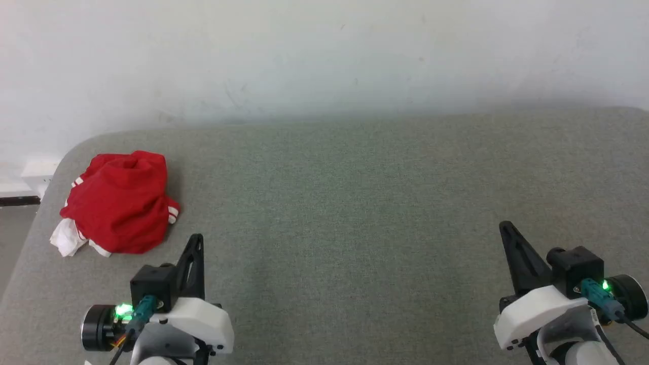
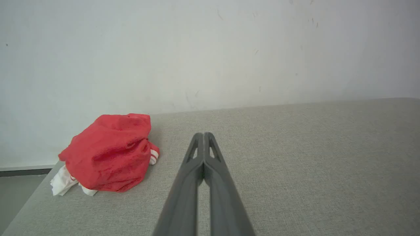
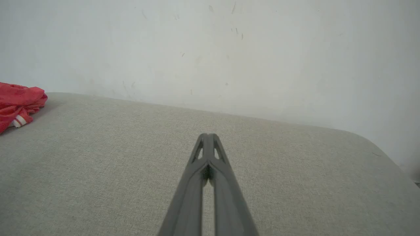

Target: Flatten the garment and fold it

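Note:
The garment [image 1: 121, 203] lies crumpled in a red heap near the far left corner of the grey padded table [image 1: 355, 203], with white sleeve cloth and striped trim poking out at its near-left side. From the left wrist the garment [image 2: 110, 152] sits ahead and to the left; the right wrist view catches an edge of the garment [image 3: 16, 105] at far left. My left gripper [image 1: 199, 237] rests at the lower left, shut and empty, just near-right of the heap. Far from the cloth, my right gripper [image 1: 504, 225] is shut and empty at the lower right. Fingertips meet on the left gripper [image 2: 203, 135] and the right gripper [image 3: 207, 135].
A pale wall [image 1: 324, 56] runs along the table's far edge. The table's rounded left corner [image 1: 66, 152] drops to the floor [image 1: 12, 228] beside the garment. Its rounded right corner [image 3: 377, 144] appears in the right wrist view.

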Motion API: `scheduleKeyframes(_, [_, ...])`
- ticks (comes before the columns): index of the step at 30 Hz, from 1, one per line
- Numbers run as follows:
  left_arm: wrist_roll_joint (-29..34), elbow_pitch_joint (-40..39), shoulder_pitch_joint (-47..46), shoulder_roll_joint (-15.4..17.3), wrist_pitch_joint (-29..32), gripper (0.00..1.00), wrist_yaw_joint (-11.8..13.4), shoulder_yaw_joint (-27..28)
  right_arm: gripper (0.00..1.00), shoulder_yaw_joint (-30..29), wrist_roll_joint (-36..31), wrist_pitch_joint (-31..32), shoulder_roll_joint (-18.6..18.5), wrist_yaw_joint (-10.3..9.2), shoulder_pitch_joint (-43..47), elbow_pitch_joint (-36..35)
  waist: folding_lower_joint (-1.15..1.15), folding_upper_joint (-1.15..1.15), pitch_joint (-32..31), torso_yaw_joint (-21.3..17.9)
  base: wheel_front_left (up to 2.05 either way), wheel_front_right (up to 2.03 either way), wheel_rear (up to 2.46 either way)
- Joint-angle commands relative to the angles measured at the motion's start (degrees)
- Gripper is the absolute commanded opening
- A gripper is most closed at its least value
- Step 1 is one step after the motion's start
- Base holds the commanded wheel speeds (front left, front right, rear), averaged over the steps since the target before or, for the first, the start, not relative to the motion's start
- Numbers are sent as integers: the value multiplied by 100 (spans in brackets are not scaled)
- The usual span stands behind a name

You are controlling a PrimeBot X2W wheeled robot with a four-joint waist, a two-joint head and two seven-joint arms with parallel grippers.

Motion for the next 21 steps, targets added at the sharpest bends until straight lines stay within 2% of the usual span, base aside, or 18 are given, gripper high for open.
scheduleKeyframes(1, [36,17,-69,-19,2,0,-47,24,0,2,-12,4,19,-5,-49,-23,0,0,0,0,0,0,0])
scheduleKeyframes(19, [36,17,-69,-19,2,0,-47,24,0,2,-12,4,19,-5,-49,-23,0,0,0,0,0,0,0])
scheduleKeyframes(20, [0,0,0,0,-1,100,0,0,100,-1,0,-1,0,0,0,0,0,0,0,0,0,0,0])
scheduleKeyframes(21, [-1,-1,2,1,-3,0,2,-2,0,-3,2,-3,-2,0,2,1,0,0,0,0,0,0,0])
